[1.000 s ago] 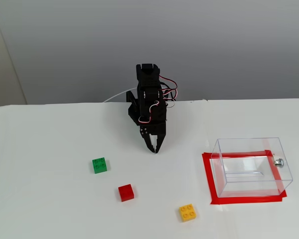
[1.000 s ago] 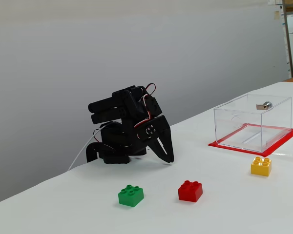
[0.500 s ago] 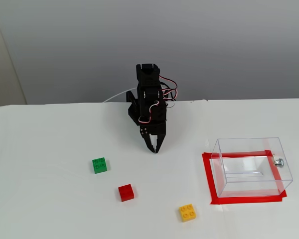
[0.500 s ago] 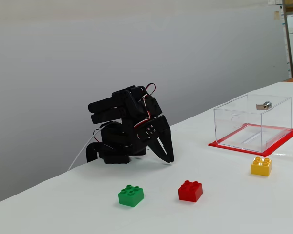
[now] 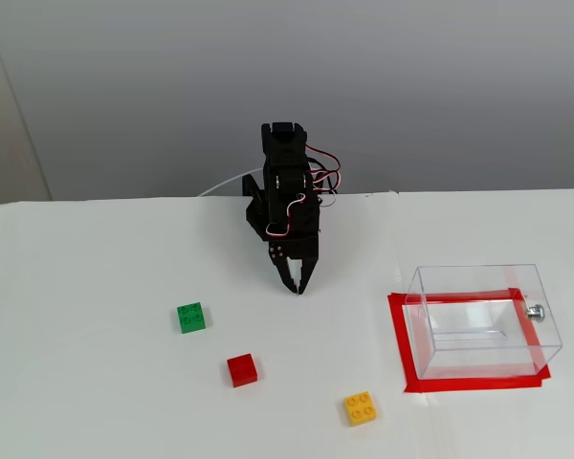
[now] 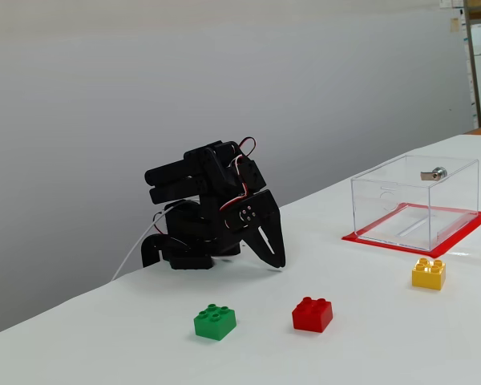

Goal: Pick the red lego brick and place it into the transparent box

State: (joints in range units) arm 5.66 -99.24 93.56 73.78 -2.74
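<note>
The red lego brick (image 5: pixel 242 370) lies on the white table between the green and yellow bricks; it also shows in the other fixed view (image 6: pixel 313 314). The transparent box (image 5: pixel 483 320) stands on a red tape frame at the right, with a small silver knob (image 5: pixel 535 311) on its side; it shows too in the other fixed view (image 6: pixel 417 201). My gripper (image 5: pixel 298 287) is folded down near the arm's base, tips at the table, shut and empty, well behind the red brick. It shows in the other fixed view as well (image 6: pixel 276 261).
A green brick (image 5: pixel 191 316) lies left of the red one, also in the other fixed view (image 6: pixel 215 321). A yellow brick (image 5: pixel 361 408) lies toward the front right, near the box's tape frame (image 5: pixel 399 344). A grey wall stands behind the table.
</note>
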